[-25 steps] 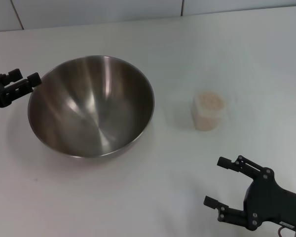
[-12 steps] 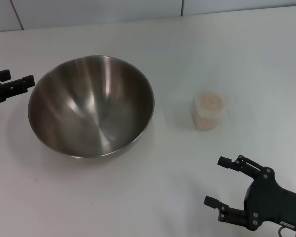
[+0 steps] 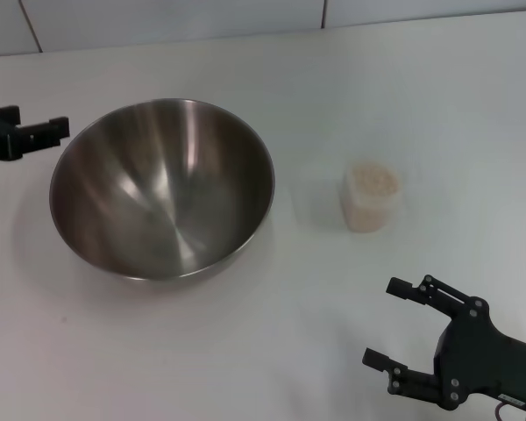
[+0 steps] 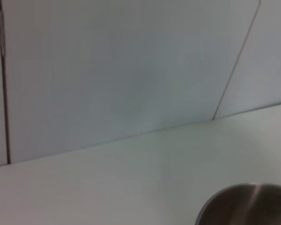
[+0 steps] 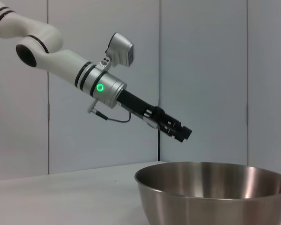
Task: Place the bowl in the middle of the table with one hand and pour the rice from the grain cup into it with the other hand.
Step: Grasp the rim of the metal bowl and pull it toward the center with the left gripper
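Left of centre, the bowl [image 3: 162, 187] stood upright on the table [image 3: 272, 351], its brushed steel interior holding nothing visible. Right of it, clearly apart, stood the grain cup [image 3: 369, 197], filled near its brim with rice [image 3: 373, 179]. The left gripper [image 3: 31, 133] hung beyond the bowl's left rim, raised above rim level in the right wrist view [image 5: 180, 133], touching nothing; its fingers were parted. The right gripper [image 3: 401, 323] hovered low at the near right, fingers spread wide and holding nothing, well short of the cup.
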Controlling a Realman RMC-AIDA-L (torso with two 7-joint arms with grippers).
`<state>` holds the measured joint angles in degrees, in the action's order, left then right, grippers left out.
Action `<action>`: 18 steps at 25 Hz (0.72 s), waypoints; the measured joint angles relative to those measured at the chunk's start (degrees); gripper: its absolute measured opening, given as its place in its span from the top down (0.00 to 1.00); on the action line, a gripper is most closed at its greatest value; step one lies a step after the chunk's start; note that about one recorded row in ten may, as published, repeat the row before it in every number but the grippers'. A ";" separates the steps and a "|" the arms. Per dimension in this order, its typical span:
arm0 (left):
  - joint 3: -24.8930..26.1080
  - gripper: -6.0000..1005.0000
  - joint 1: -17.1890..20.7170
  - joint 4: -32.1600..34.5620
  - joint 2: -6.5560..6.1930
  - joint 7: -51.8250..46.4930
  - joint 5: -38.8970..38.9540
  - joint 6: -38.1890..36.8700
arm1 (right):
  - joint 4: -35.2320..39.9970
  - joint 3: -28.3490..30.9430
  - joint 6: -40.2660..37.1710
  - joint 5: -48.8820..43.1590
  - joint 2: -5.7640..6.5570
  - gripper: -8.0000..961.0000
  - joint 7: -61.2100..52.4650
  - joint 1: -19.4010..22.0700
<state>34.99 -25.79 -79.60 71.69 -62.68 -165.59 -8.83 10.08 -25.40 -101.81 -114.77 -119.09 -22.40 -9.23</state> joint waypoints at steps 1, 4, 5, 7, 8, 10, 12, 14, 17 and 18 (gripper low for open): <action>0.00 0.21 -0.06 -0.64 -0.55 -0.81 0.00 0.29 | 0.02 0.00 -0.02 0.00 0.00 0.14 0.08 0.00; -2.03 0.21 -2.09 -2.39 -2.51 -5.14 0.06 1.89 | 0.03 0.00 -0.12 -0.02 0.00 0.14 0.32 0.00; -3.41 0.21 -3.32 -2.70 -3.20 -6.77 0.11 2.49 | 0.03 0.00 -0.13 -0.02 -0.01 0.14 0.33 0.00; -6.71 0.21 -6.15 -2.98 -3.85 -9.58 0.15 3.41 | 0.03 0.00 -0.32 -0.02 0.00 0.14 0.34 -0.03; -6.71 0.21 -6.15 -2.98 -3.85 -9.58 0.15 3.41 | 0.03 0.00 -0.32 -0.02 0.00 0.14 0.34 -0.03; -7.52 0.21 -7.23 -2.84 -3.31 -9.90 0.15 4.76 | 0.03 0.00 -0.55 -0.02 -0.01 0.14 0.35 -0.05; -7.69 0.21 -7.71 -2.74 -2.58 -9.68 0.14 6.55 | 0.03 0.00 -0.68 -0.02 0.00 0.14 0.35 -0.07; -7.69 0.21 -7.81 -2.70 -2.36 -9.60 0.14 7.02 | 0.03 0.00 -0.69 -0.02 0.00 0.14 0.35 -0.07; -7.70 0.21 -7.91 -2.62 -2.09 -9.51 0.14 7.47 | 0.06 0.00 -0.69 -0.02 0.00 0.14 0.40 -0.03; -7.70 0.21 -7.91 -2.62 -2.09 -9.51 0.14 7.47 | 0.08 0.00 -0.69 -0.02 0.00 0.14 0.41 -0.05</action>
<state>27.29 -33.70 -82.22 69.60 -72.19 -165.45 -1.36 10.16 -25.40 -102.50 -114.79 -119.09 -21.99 -9.28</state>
